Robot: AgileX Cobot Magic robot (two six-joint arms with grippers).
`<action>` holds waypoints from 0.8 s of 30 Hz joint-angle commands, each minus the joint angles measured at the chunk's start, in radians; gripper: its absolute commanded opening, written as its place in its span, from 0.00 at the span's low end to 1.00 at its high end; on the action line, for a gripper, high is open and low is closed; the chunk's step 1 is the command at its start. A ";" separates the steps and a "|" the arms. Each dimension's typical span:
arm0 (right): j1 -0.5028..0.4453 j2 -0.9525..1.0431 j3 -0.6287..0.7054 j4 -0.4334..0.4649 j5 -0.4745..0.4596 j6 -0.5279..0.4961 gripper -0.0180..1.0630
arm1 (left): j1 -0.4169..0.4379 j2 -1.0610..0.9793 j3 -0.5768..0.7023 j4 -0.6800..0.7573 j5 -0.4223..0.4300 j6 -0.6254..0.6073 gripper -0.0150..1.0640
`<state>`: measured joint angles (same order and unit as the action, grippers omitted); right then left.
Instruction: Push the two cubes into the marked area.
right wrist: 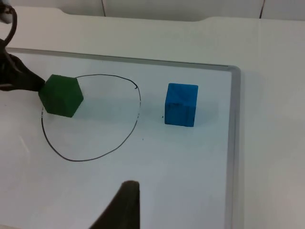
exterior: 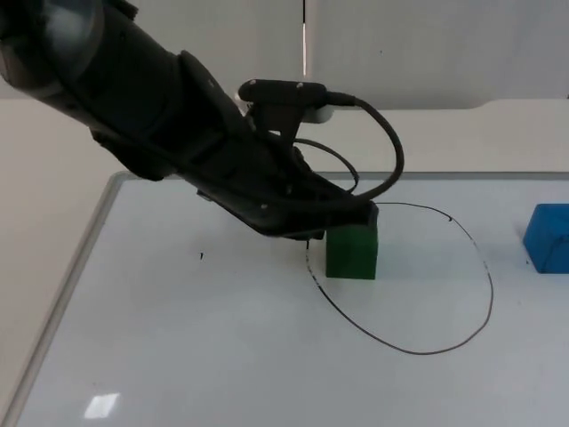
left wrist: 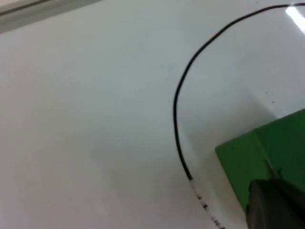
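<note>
Left claw point(exterior: 360, 216): we have it low on the counter point(exterior: 222, 356), its tip touching the green cube's upper left edge; its fingers are closed.
Green cube point(exterior: 352, 252): it sits just inside the left edge of the marked area, right beside the drawn line.
Marked area point(exterior: 471, 240): a hand-drawn black loop on the whiteboard, with free room to the right of the green cube.
Blue cube point(exterior: 548, 238): it stands outside the loop, on its right, well apart from the green one.
Right claw point(right wrist: 125, 202): waiting above the counter near the blue cube; we cannot tell its finger state.
Our advice: keep the push low and square on the cube face, slow, so it slides without turning, and stop before the far line.
</note>
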<state>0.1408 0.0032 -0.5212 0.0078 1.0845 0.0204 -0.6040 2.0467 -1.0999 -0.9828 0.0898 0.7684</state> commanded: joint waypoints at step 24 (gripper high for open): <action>-0.006 -0.003 0.006 -0.008 -0.007 -0.013 0.99 | 0.164 -0.237 -0.012 0.081 0.180 0.002 0.01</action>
<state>0.1408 0.0032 -0.5212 0.0078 1.0845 0.0118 -0.4456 1.8354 -1.1064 -0.9169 0.2531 0.7708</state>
